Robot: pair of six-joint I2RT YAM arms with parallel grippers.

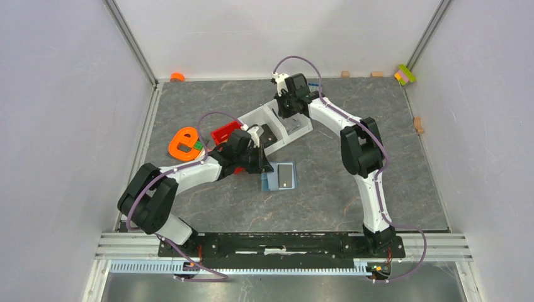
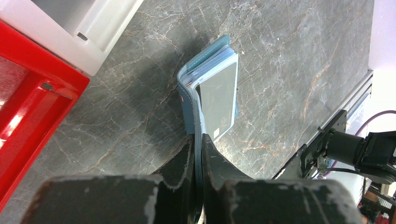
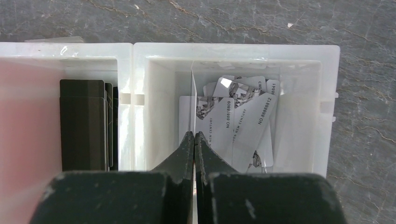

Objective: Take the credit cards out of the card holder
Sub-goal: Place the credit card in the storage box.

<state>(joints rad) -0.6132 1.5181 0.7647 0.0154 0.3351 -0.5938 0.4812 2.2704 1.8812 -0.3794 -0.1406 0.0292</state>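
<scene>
While its sleeve pack lies open on the table, the card holder has its teal cover stood on edge, nipped between the closed fingers of the left end effector. A grey card shows in the top sleeve, just ahead of the fingertips. Red bin off to that end effector's left.

Right end effector is clamped on a thin white card, held edge-on. Directly beneath it is a white tray compartment with loose pale printed cards. Black stack sits one compartment to its left.
</scene>
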